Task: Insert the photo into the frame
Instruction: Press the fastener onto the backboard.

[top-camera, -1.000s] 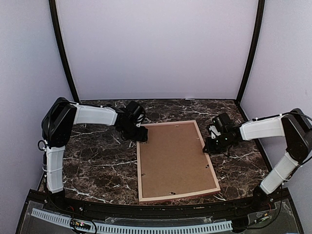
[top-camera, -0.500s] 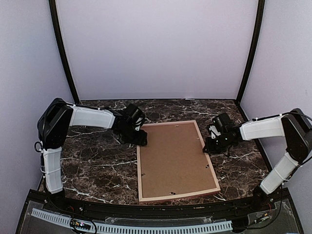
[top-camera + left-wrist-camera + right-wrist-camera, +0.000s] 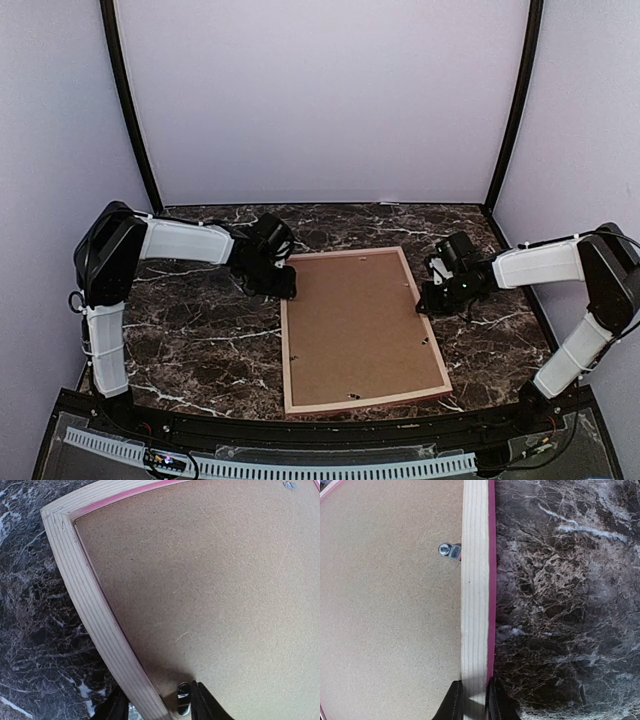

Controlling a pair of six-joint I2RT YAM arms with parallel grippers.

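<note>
The frame [image 3: 365, 400], thin pink-edged wooden moulding, lies face down in the middle of the table, with a brown hardboard backing [image 3: 355, 320] filling it. The photo is hidden. My left gripper [image 3: 285, 283] is at the frame's far left corner. In the left wrist view it [image 3: 157, 707] stands open astride the moulding [image 3: 90, 600], its inner finger against a small metal clip [image 3: 183, 697]. My right gripper [image 3: 425, 300] is at the right side rail; in the right wrist view it [image 3: 474, 702] is shut on the moulding [image 3: 475, 605].
Another metal clip [image 3: 447, 550] sits on the backing just inside the right rail. Dark marble table [image 3: 200, 330] surrounds the frame. Lilac walls close in the back and both sides, with black posts [image 3: 130, 110] at the back corners.
My left gripper's jaws have narrowed around the corner moulding, and its arm has shifted slightly left. The right arm and the frame have not moved.
</note>
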